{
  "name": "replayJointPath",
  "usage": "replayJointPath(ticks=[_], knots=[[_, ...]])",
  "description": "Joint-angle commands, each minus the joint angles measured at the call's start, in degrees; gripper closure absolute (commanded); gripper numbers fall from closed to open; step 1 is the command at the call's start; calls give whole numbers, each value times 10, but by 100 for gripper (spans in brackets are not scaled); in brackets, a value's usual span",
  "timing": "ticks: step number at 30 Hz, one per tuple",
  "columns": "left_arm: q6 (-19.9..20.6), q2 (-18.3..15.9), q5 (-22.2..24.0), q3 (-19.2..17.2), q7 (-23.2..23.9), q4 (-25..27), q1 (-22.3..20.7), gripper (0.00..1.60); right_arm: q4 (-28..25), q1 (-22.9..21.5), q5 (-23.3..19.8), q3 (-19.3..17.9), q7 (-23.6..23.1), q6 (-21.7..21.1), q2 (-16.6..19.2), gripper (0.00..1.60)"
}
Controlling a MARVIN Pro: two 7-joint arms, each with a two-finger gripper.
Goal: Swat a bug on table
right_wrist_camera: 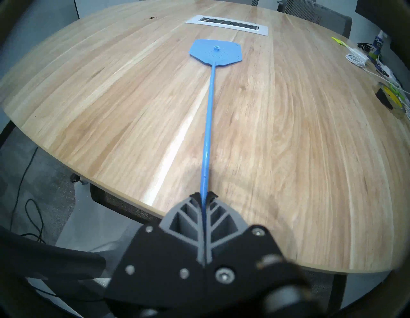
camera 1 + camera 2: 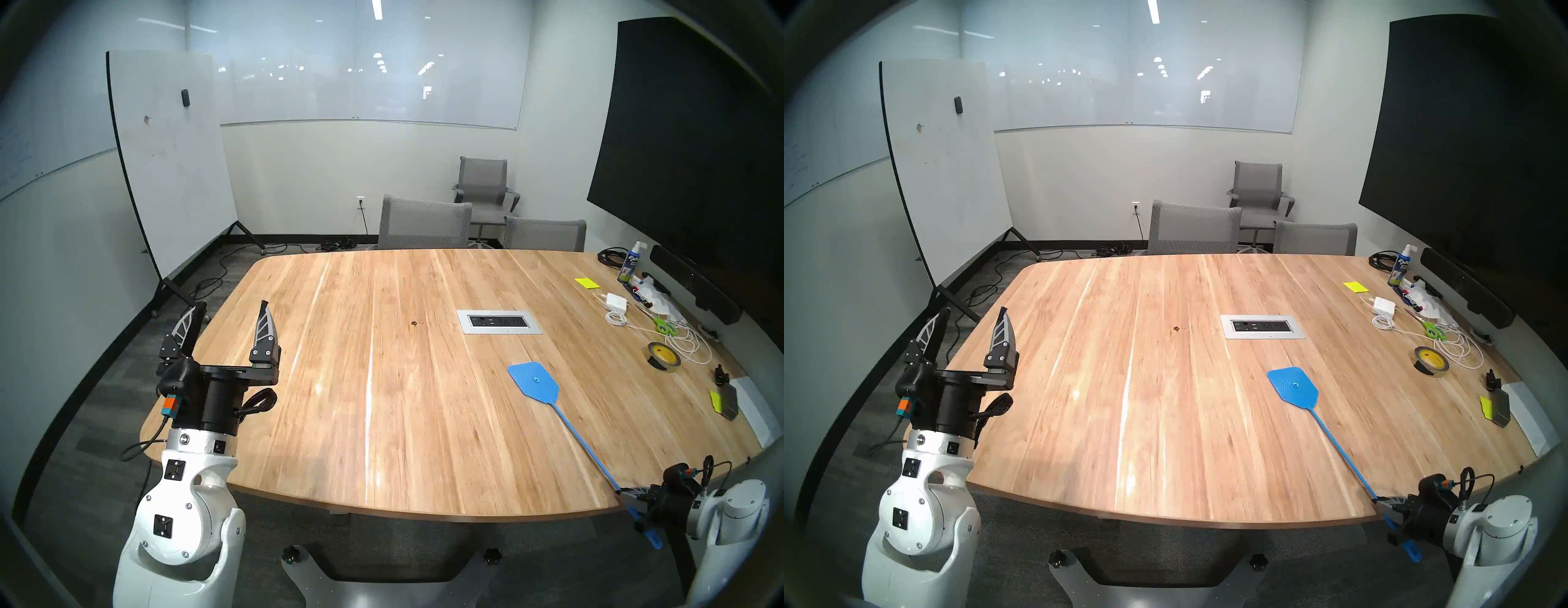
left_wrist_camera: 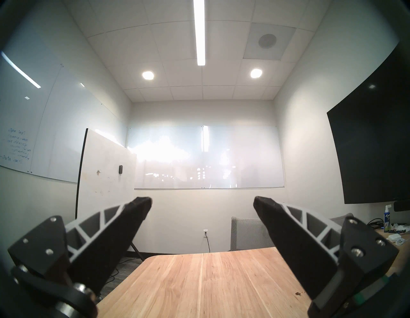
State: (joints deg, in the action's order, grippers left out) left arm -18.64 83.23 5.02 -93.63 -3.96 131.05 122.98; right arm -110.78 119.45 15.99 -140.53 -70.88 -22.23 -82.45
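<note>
Wood table [image 2: 382, 424] is carrying bug [image 2: 414, 324]; right gripper [image 2: 624, 495] is pinching blue swatter [image 2: 533, 379] handle; left gripper [image 2: 231, 312] is gaping, empty.

The left gripper [image 2: 231, 312] points upward at the robot's left, its two fingers spread wide apart. The right gripper [image 2: 623, 494] reaches in low from the right, fingers pressed together.
</note>
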Motion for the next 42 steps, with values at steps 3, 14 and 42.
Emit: replayJointPath(ticks=[3, 14, 42], knots=[[-1, 0, 0, 1, 0, 12, 1, 0, -19, 7, 3, -1, 3, 0, -9, 147], [-1, 0, 0, 1, 0, 12, 1, 0, -25, 5, 2, -2, 5, -1, -14, 134], [-1, 0, 0, 1, 0, 12, 1, 0, -8, -2, 9, 10, 15, 6, -16, 137]])
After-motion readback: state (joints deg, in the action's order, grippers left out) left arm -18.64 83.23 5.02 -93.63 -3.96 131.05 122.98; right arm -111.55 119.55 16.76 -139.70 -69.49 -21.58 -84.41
